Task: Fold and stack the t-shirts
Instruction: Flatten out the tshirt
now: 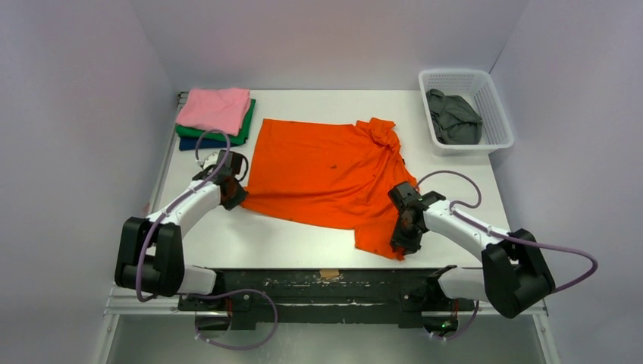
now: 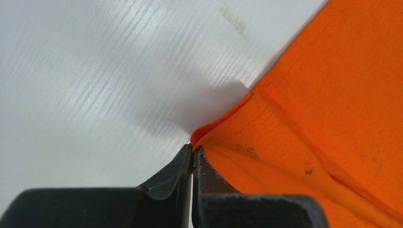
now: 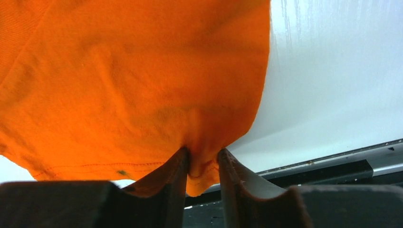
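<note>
Gripping both near corners of the orange t-shirt (image 1: 322,171) is the step in hand, as I read it, ahead of a first fold. The shirt lies spread across the middle of the desk (image 1: 303,246), mostly flat but bunched at its far-right corner. My left pincer (image 2: 192,151) is fully shut on the near-left corner, with only a thin edge of cloth at the very tips. My right pincer (image 3: 202,156) stands narrow, with a tuck of the near-right corner pinched between its jaws; I cannot tell how firm that hold is.

To do this well, I would check the right grip before lifting, then raise both corners together and level, keeping the near edge taut so it does not sag. The left hold looks shallow, so I would move slowly. The far-right bunching probably needs flattening or the fold will come out lumpy.

The folded stack, pink t-shirt (image 1: 214,108) on green t-shirt (image 1: 244,130) on navy t-shirt (image 1: 189,143), sits at the far left. 1 dark grey t-shirt (image 1: 453,117) waits in the basket (image 1: 497,142).
</note>
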Motion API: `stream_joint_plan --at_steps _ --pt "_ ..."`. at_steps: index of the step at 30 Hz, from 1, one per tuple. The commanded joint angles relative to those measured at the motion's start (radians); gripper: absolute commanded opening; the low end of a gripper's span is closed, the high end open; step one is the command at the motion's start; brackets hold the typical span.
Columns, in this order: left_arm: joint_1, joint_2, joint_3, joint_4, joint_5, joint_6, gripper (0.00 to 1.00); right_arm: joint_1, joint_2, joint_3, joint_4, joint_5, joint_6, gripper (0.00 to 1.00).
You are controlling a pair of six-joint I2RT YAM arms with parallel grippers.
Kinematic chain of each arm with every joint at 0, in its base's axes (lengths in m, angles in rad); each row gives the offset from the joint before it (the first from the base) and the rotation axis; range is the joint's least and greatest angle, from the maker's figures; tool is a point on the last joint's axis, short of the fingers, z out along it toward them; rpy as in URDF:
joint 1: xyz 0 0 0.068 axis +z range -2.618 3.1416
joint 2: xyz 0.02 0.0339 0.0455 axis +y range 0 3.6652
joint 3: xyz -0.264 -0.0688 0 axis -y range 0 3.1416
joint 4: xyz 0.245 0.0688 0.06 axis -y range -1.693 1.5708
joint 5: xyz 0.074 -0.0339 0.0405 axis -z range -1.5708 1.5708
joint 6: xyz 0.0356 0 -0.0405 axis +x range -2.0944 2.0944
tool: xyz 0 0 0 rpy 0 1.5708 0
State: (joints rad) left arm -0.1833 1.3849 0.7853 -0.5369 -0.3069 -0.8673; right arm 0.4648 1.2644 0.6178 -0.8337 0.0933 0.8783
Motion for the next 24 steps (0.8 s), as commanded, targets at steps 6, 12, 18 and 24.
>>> stream_joint_plan --at_steps 6,12,18,24 --pt "0.008 -0.069 -0.019 0.005 0.028 0.017 0.0 0.006 -0.01 -0.008 0.157 0.068 0.017 0.0" --pt "0.007 -0.193 0.02 -0.027 0.084 0.033 0.0 0.006 -0.092 0.177 0.231 0.164 -0.035 0.0" --pt "0.007 -0.419 0.108 -0.08 0.106 0.045 0.0 0.005 -0.182 0.414 0.249 0.331 -0.108 0.0" --pt "0.007 -0.623 0.258 -0.118 0.124 0.076 0.0 0.005 -0.308 0.588 0.288 0.42 -0.189 0.0"
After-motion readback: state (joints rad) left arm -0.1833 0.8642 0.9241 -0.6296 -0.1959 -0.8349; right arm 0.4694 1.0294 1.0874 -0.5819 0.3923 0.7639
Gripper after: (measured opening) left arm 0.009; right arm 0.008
